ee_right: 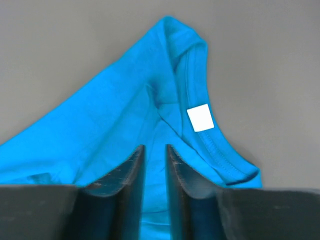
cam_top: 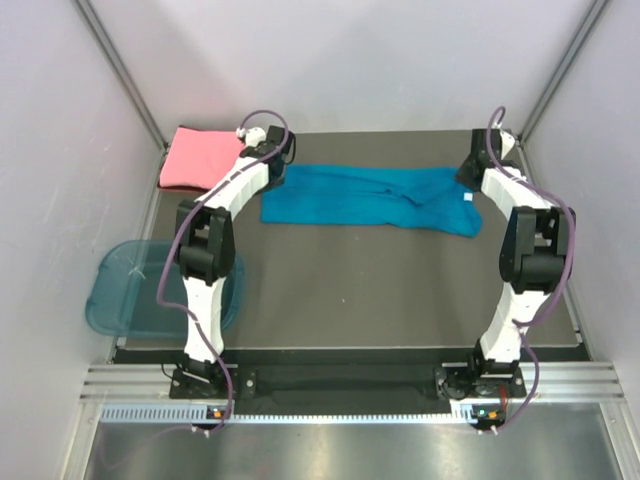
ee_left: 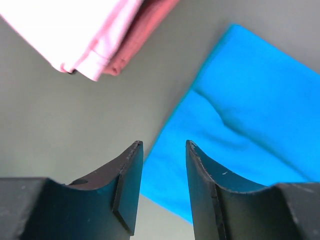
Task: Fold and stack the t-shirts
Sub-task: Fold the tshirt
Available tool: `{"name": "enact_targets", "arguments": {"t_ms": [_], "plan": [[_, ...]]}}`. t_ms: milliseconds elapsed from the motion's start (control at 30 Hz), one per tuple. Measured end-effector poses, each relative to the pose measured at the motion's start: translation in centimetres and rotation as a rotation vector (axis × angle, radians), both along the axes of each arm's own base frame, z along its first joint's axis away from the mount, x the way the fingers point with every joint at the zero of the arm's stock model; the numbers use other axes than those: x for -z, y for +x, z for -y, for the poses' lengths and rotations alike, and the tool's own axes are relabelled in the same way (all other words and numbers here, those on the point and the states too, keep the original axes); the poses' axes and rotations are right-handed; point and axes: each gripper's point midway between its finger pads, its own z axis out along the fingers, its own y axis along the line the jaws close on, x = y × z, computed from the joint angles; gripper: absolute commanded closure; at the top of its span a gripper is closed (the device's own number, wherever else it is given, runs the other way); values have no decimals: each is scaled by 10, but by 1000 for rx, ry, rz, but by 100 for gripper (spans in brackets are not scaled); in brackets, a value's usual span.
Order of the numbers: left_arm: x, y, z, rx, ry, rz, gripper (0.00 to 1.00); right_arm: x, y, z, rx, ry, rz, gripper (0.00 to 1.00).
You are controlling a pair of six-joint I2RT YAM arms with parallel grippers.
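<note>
Taking the teal-blue t-shirt [cam_top: 370,197] as our marker, we find the translucent blue tub [cam_top: 130,290] farthest to its left and nearer to the arm bases, hanging past the left edge of the dark worktop [cam_top: 380,280]. The salmon-pink t-shirt [cam_top: 200,158] comes next. It is folded into a compact block just beyond the teal-blue t-shirt's left end, apart from it with a strip of bare worktop between them. The left arm [cam_top: 215,250] reaches forward to that same left end. From its wrist camera we see the left jaws parted by a clear gap with nothing between them, poised over the teal-blue t-shirt's corner edge, and we cannot tell whether they touch the cloth. The teal-blue t-shirt itself lies as a long, creased band across the far half of the worktop, its collar at the right end with the small white neck label [ee_right: 200,118] showing. The right arm [cam_top: 530,250] reaches to that collar end. The right jaws stand nearly together, only a narrow slit between them, just beside the neck label, with teal cloth filling the slit and creases running toward it. They do not pinch the cloth but merely hover above it.
</note>
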Motion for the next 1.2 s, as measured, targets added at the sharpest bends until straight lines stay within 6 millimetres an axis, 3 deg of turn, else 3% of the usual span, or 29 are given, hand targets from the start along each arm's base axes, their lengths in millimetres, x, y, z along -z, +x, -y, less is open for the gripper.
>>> {"name": "enact_targets", "arguments": {"t_ms": [133,200,333,467,633,767,1200], "plan": [[-1,-15,25,110,-30,-35,55,14,-2,2,1,16,-42,59],[10,-26,38,163,-60,-74,55,15,-4,4,5,28,-50,53],[43,-50,52,239,-121,-166,56,15,-13,5,12,53,-71,52],[66,-68,53,279,-143,-238,56,20,-49,6,33,76,-128,51],[67,-67,54,293,-151,-225,56,32,-106,28,135,114,-198,50],[68,-66,53,283,-151,-212,56,45,-133,40,206,146,-225,51],[65,-64,42,219,-100,-191,58,70,-138,45,279,226,-182,56]]}}
